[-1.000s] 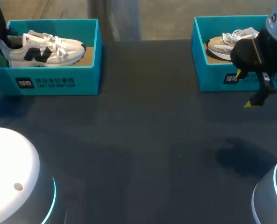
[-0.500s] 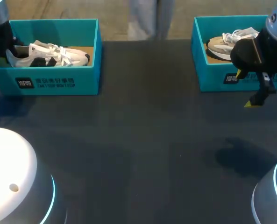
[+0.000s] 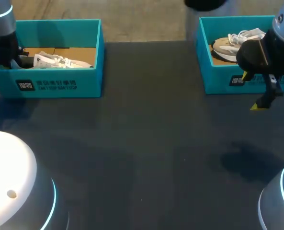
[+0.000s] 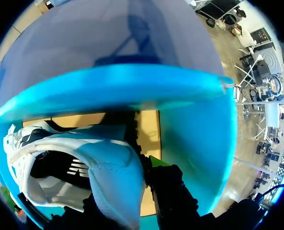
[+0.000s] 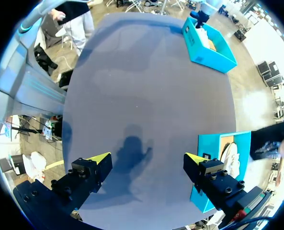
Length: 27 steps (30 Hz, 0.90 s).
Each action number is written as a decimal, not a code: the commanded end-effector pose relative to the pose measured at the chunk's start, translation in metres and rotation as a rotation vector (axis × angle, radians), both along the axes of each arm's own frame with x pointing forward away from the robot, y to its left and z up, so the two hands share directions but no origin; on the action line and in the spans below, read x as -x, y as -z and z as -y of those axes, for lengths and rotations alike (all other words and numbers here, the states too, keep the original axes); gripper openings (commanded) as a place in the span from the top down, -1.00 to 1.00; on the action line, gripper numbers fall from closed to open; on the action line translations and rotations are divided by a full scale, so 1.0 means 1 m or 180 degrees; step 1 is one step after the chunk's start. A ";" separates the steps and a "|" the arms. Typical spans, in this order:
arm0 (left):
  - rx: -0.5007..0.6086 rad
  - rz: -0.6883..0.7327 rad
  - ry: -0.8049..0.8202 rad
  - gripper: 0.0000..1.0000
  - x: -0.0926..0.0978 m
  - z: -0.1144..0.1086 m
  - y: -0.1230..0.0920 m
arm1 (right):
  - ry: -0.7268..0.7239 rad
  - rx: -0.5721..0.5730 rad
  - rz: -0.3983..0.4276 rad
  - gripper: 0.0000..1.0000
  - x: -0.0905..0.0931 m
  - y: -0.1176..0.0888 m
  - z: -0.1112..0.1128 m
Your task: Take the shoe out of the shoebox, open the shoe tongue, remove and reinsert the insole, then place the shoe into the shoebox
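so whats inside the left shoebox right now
A white shoe with black markings, low over the brown cardboard floor, its heel end in the left gripper. The left shoebox front wall hides the shoe's sole; whether the insole is in cannot be seen.

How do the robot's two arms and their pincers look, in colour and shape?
The arms are smooth, rounded, light grey shells; the left arm and right arm each carry a thin glowing blue ring. Each pincer is black: the right pincer has two blocky, screwed fingers with yellow wedge tips; the left pincer shows one yellowish tip.
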<state>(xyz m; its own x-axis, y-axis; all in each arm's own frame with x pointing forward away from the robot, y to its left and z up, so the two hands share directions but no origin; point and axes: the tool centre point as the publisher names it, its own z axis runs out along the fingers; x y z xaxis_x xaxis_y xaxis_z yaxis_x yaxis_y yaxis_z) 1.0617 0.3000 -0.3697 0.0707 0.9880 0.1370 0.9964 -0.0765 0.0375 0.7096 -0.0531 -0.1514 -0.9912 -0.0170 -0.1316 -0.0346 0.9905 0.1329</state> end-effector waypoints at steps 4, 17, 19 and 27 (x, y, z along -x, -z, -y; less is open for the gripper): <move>-0.0028 -0.0033 -0.0017 1.00 -0.008 0.001 0.012 | 0.0004 0.0011 -0.0012 -1.00 -0.002 0.000 -0.002; -0.0160 -0.0172 0.0006 1.00 -0.005 0.007 0.030 | 0.0004 0.0011 -0.0012 -1.00 -0.002 0.000 -0.002; -0.0163 -0.0179 0.0012 0.81 -0.003 0.007 0.029 | 0.0004 0.0011 -0.0012 -1.00 -0.002 0.000 -0.002; -0.0004 -0.0182 -0.0004 -1.00 -0.003 0.008 0.003 | 0.0004 0.0011 -0.0012 -1.00 -0.002 0.000 -0.002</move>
